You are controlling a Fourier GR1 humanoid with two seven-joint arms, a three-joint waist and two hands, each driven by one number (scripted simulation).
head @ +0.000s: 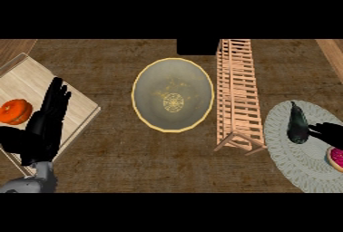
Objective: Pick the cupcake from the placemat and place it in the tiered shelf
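A dark, coarse-grained wooden counter (120, 154) fills the view. At its lower left the left hand (46, 124) rests open, fingers straight, over a pale board (33, 81), with an orange fruit (15, 112) just beside its fingers on the outer side. At the right edge only dark fingers of the right hand (327, 132) show above the grey placemat (301, 158); whether they are curled or spread I cannot tell. The cupcake (336, 158), pink-topped, sits just below that hand, cut by the edge. Touching or nearly touching the fingertips on the inner side lies a dark aubergine (297, 123), which I judge could get knocked or grabbed by mistake. Beyond it stands the tiered shelf (238, 90), its slats narrow, so the cupcake might tip when set down. Farther left, a gold-rimmed bowl (173, 94).
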